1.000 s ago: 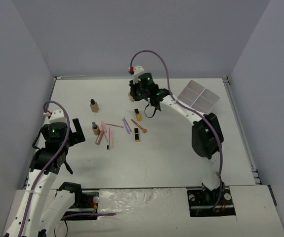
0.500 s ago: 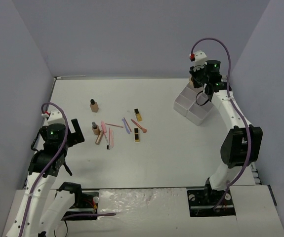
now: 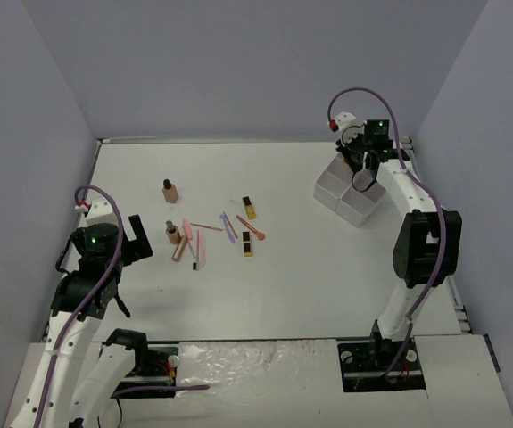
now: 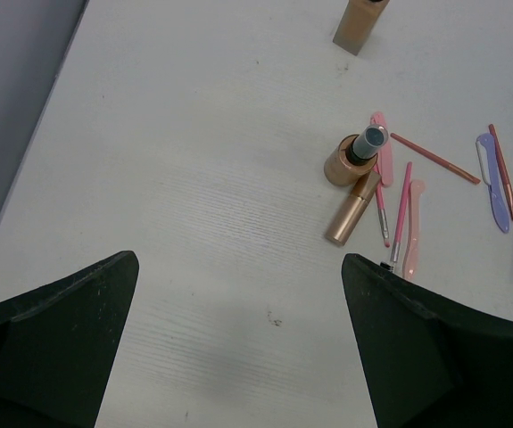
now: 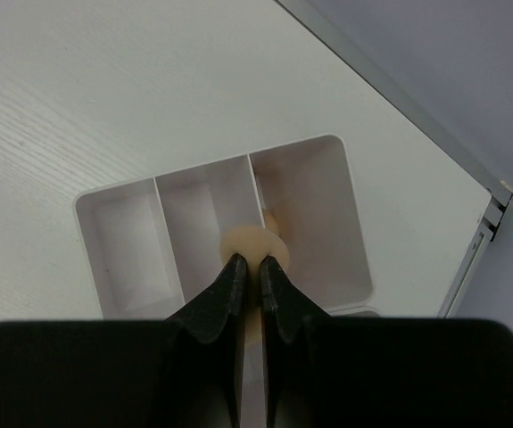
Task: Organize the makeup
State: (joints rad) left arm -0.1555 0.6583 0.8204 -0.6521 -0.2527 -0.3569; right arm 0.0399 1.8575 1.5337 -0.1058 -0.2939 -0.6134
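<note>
While the sponge [image 5: 252, 242] was pinched in the right gripper [image 5: 249, 265] above a divider [image 5: 254, 187] of the tray [image 5: 127, 250] mid-frame, a shift before release was advised

Right gripper [image 5: 248, 267], pinching a beige sponge [image 5: 251, 242], has swung from the scattered makeup [image 3: 211, 234] to above the white tray [image 5: 124, 245].

On the white table [image 3: 310, 267]: white tray [image 3: 327, 190] far right; left of centre, two upright tan bottles [image 3: 169, 190], black-and-gold lipsticks [image 3: 250, 208], scattered thin pencils [image 3: 228, 226].
</note>
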